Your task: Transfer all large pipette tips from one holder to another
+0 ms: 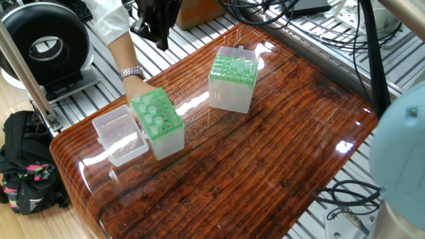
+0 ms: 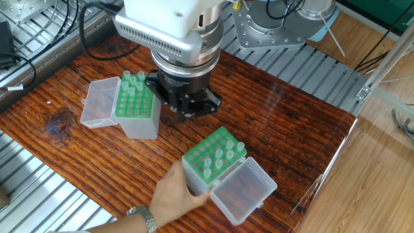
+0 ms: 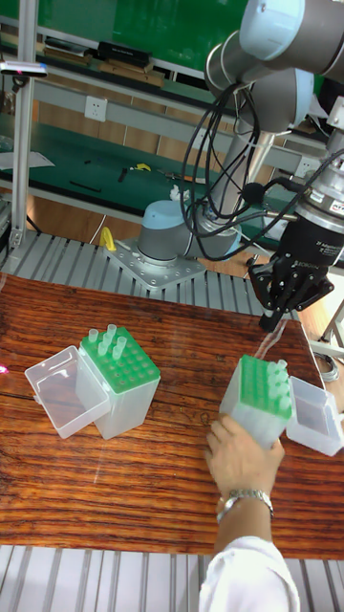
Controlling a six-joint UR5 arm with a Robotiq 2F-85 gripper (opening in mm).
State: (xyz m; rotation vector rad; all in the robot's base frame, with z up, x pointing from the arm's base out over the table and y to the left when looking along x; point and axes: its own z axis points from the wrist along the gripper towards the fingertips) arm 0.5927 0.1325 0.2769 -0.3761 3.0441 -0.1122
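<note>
Two clear holders with green grids stand on the wooden table. A person's hand [image 2: 169,193] grips one holder [image 2: 210,162], upright and a little tilted, its lid [image 2: 244,191] open. Several large pipette tips [image 2: 220,154] stand in its grid, also showing in the tall fixed view [image 3: 278,369]. The other holder [image 2: 136,107] carries a few large pipette tips [image 2: 132,80] along its far edge. My gripper [image 2: 187,110] hangs above the table between the two holders, apart from both. Its fingers look shut with nothing seen between them [image 3: 274,318].
The person's arm [image 1: 114,30] reaches in from the table's edge near my gripper [image 1: 161,40]. Cables [image 1: 312,16] run along the aluminium frame. A black round device [image 1: 43,46] and a black bag [image 1: 26,159] lie off the table.
</note>
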